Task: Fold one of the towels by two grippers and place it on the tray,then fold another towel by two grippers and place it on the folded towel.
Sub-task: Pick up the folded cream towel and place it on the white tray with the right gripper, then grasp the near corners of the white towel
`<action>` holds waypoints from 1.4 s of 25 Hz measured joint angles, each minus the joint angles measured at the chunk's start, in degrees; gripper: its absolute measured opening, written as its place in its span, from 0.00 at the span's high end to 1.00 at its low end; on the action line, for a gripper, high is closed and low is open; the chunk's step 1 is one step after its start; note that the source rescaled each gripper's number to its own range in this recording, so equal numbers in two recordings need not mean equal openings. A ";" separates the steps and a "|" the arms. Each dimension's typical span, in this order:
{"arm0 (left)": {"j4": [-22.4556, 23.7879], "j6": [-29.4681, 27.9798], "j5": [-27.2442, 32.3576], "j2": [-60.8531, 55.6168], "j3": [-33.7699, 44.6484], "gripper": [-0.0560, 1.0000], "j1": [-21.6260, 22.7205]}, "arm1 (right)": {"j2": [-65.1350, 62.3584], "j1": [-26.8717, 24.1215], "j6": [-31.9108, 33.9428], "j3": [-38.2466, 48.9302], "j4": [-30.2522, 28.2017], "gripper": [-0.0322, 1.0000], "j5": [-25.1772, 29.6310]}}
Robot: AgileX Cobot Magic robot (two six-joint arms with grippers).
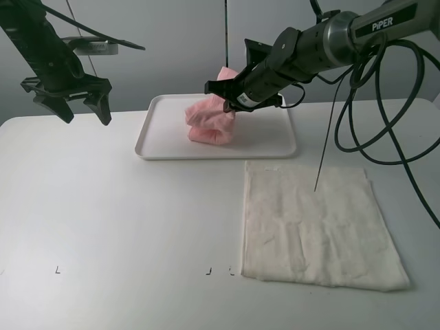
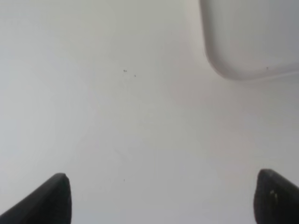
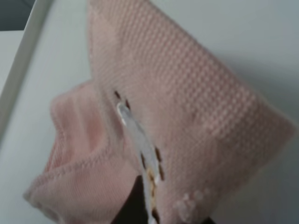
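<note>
**High view:** The right pincer (image 1: 230,103) is clenched on the pink towel (image 1: 210,124). The towel's bunched lower part rests in the tray (image 1: 155,141) by the far edge of the tabletop (image 1: 103,220). The left pincer (image 1: 84,110) hangs released above the far left corner. The cream towel (image 1: 316,227) lies flat toward the near right corner.

**Left wrist view:** Spread fingers (image 2: 51,200) over the tabletop; one tray corner (image 2: 247,42) shows.

**Right wrist view:** Pink towel (image 3: 187,93), with a white label (image 3: 138,144), over the tray (image 3: 23,65).

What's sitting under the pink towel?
The white tray. The bunched pink towel rests on its floor, with its top pinched by the right gripper. The patch of tray floor directly beneath the cloth is covered and cannot be checked.
</note>
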 joint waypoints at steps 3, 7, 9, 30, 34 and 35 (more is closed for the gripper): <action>0.00 0.00 -0.11 0.00 0.00 0.00 0.00 | 0.66 0.00 0.14 -0.04 -0.13 0.94 -1.54; -0.10 0.00 -0.22 0.00 0.00 0.00 0.00 | 2.87 0.00 0.14 -0.39 -0.01 0.89 -3.59; -0.10 0.10 -0.32 0.00 0.00 0.00 0.00 | 3.36 0.00 0.14 -0.93 -0.01 0.74 -4.38; -0.10 0.92 -2.40 0.00 0.00 0.00 0.00 | 3.41 0.44 -0.92 -1.13 -0.64 0.28 -1.78; -1.20 3.77 -2.85 0.00 0.00 0.00 0.00 | 1.15 0.44 -1.48 -1.13 -5.77 0.16 2.19; -1.71 4.73 -2.85 0.00 0.00 0.00 0.00 | 0.01 0.44 -1.48 -1.13 -7.61 0.13 3.04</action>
